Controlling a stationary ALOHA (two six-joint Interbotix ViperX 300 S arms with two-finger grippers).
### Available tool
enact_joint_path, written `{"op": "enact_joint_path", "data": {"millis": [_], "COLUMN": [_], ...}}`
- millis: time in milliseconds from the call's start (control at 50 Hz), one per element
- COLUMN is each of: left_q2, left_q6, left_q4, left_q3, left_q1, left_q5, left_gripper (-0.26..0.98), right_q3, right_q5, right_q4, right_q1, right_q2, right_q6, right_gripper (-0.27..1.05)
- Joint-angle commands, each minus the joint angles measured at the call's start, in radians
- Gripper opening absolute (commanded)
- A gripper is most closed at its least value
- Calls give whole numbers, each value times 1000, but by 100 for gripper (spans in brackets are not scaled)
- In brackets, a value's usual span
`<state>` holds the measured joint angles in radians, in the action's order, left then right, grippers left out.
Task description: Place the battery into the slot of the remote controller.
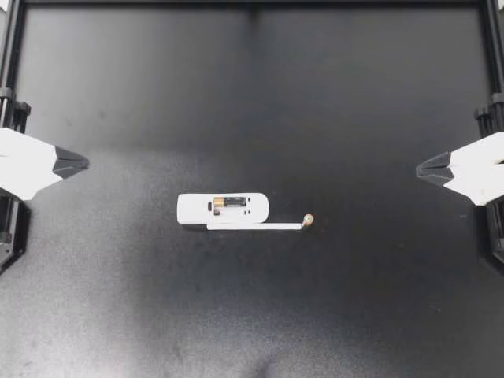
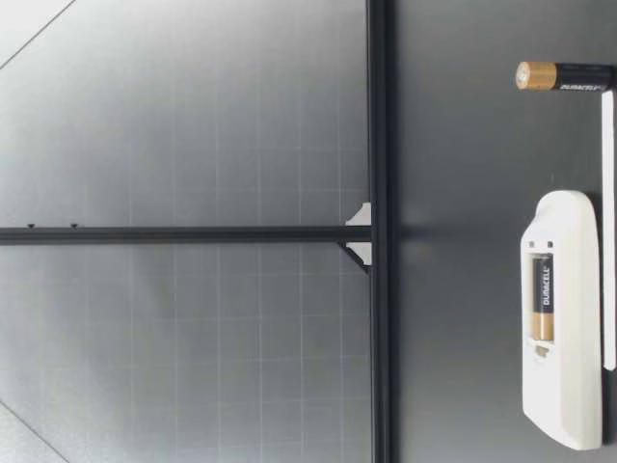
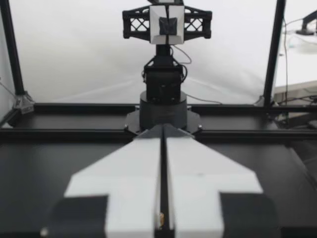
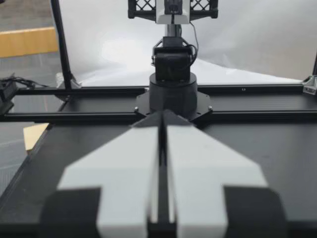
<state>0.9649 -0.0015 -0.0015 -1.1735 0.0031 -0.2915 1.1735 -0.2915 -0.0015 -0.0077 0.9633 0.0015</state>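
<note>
Together, empty: left fingers (image 1: 69, 164), right fingers (image 1: 435, 168)

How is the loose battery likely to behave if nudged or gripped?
The loose battery stands on end on a narrow base, so a nudge would probably topple it. As a smooth cylinder it would likely roll. Its glossy casing may slip.

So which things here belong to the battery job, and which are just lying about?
Job: remote controller; loose battery standing upright near it; seated battery in its slot.
Lying about: white strip along the remote.
</note>
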Motion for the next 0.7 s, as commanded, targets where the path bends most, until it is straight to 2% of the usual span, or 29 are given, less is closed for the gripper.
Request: {"op": "enact_joint_path", "data": {"millis": [0, 120, 280, 400, 580, 680], "left_q2": [-3, -6, -15, -29, -43, -43], "left_q6": [6, 5, 5, 5, 3, 3], "left_q4": [-2, 0, -2, -2, -2, -2], "left_q3": [23, 15, 2, -2, -3, -3], "left_q1": [9, 9, 9, 9, 9, 9], "left_q5": [-18, -40, -49, -49, -49, -48], "left_gripper": [-16, -16, -16, -16, -16, -16], "right_q3": [-15, -21, -89, -192, -377, -433], "right_q5": [-14, -20, 38, 195, 554, 696], "right_q4": [0, 0, -2, 0, -2, -5], "right_q1": [-2, -3, -11, -11, -32, -44], "right_q2": [-11, -48, -192, -336, -541, -626], "right_q6": [-2, -5, 3, 3, 3, 2], "right_gripper": [-16, -17, -17, -17, -17, -14]}}
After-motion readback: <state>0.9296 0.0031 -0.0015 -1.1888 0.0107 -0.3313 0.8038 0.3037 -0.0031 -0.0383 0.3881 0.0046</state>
